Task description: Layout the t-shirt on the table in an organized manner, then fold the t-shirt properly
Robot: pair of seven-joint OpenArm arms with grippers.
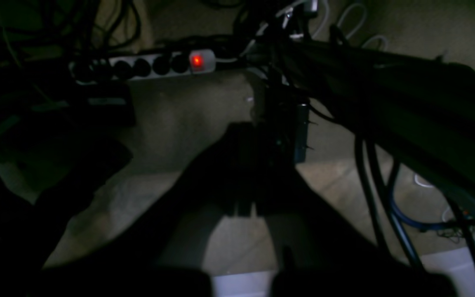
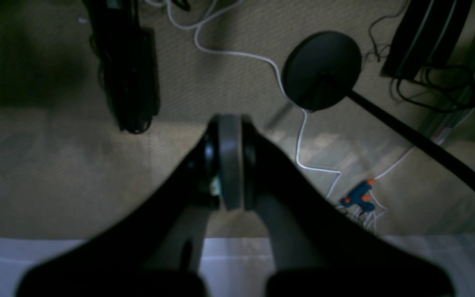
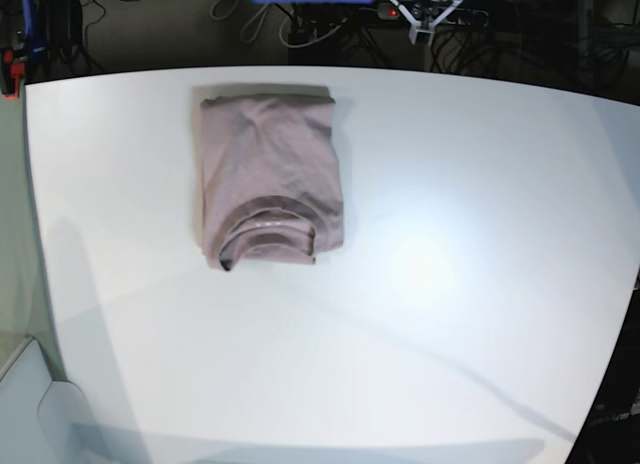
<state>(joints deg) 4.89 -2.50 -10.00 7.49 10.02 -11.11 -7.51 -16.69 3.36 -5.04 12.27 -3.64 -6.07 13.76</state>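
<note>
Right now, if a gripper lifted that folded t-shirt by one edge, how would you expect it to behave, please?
The t-shirt looks like soft cloth with gentle wrinkles, so it would probably droop and unfold. It seems thin and light. Pushed across the smooth table, it would likely bunch up, not slide as a block.

No words, labels, brand names or numbers can be read anywhere in the wrist views or the base view.

Dim beige carpet floor (image 2: 56, 173) with tangled cables, power strip (image 1: 146, 66), round black stand base (image 2: 322, 70).
</note>
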